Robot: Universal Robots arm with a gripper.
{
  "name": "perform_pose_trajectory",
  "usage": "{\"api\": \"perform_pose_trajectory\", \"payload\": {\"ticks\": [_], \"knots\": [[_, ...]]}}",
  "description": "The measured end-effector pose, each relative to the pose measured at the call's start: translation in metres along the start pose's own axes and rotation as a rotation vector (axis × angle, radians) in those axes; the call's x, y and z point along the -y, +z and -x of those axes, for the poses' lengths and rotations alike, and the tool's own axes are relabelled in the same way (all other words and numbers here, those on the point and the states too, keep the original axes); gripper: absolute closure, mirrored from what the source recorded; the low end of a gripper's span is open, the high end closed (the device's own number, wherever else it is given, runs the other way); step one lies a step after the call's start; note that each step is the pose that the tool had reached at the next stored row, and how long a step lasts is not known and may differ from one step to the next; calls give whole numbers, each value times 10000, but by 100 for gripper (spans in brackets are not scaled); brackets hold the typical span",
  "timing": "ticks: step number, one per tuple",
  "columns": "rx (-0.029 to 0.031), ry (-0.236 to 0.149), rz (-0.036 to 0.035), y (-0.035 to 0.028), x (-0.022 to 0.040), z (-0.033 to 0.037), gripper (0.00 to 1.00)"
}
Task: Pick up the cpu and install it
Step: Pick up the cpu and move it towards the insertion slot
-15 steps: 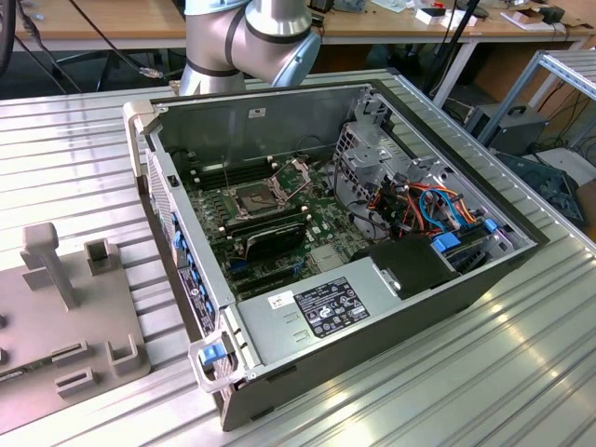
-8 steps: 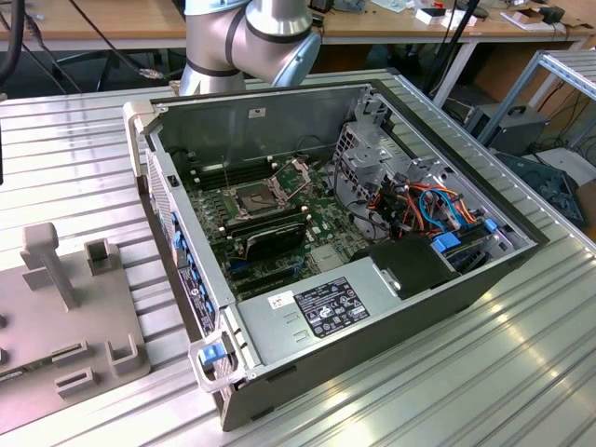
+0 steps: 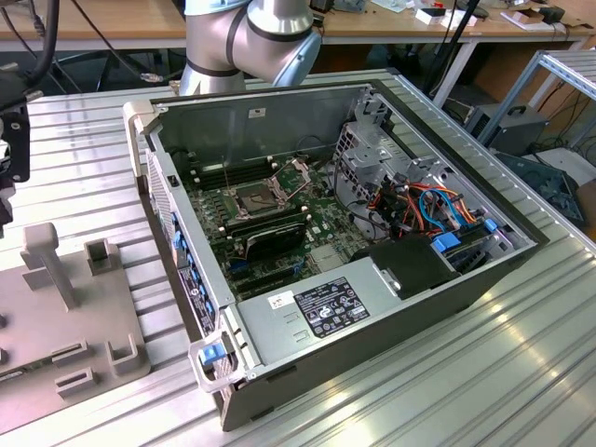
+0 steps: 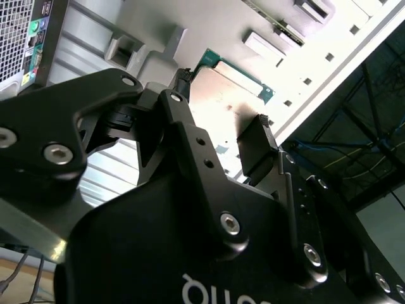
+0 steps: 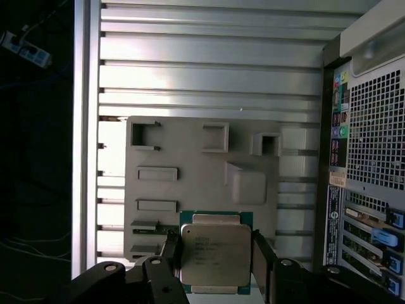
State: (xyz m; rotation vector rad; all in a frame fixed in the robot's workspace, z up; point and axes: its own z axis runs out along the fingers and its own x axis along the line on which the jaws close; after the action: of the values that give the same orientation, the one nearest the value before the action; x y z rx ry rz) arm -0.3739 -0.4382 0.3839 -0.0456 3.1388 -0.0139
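In the first wrist view the cpu, a flat square chip with a silver-grey top and a green rim, sits between the two black fingers. My gripper is shut on its opposite edges and holds it above the grey holder plate. The second wrist view shows the cpu from below, flat between the fingertips of the gripper. In the exterior view the open computer case lies on the table. Its dark square socket is uncovered, with the metal frame hinged up.
The grey holder plate with raised blocks and slots lies at the exterior view's left, beside the case's rear panel. Inside the case are a black card, coloured cables and a drive cage. The ribbed table's edge lies beyond the plate.
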Motion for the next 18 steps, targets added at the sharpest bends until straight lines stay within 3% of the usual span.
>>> {"api": "perform_pose_trajectory", "payload": {"ticks": [5,18], "knots": [[0,-1,0,0,2,74,45],[0,0,0,0,3,81,45]]}}
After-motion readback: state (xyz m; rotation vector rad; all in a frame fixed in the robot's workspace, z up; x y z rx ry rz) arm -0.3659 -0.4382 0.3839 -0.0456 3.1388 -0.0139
